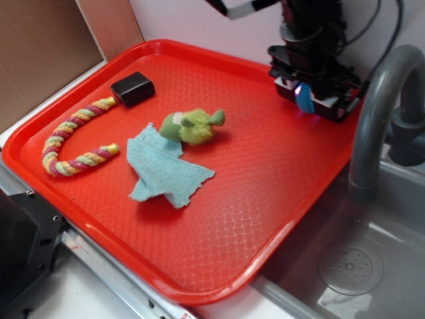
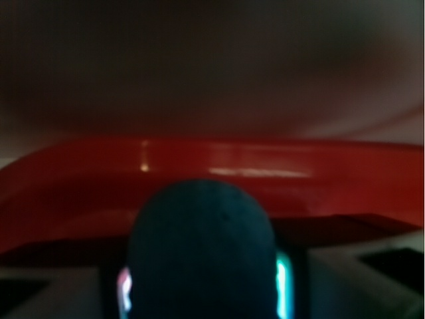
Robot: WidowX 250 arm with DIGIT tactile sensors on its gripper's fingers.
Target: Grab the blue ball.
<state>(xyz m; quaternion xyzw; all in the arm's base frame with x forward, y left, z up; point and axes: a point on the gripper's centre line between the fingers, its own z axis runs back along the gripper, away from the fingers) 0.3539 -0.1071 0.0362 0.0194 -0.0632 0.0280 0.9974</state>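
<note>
**Ball at the tray's far corner**

While the gripper (image 1: 307, 98) is lowered at the tray's (image 1: 265, 199) far right corner, the ball (image 2: 199, 252) is seen between its fingers in the wrist view, seemingly clamped. A plush toy (image 1: 192, 125) and cloth (image 1: 163, 166) are left mid-tray.

One camera sits high above the front of the red tray (image 1: 219, 219) and looks down at all of it. The other camera sits on the arm, very low and close, facing the tray's rim (image 2: 219, 166). Both show the tray.
</note>
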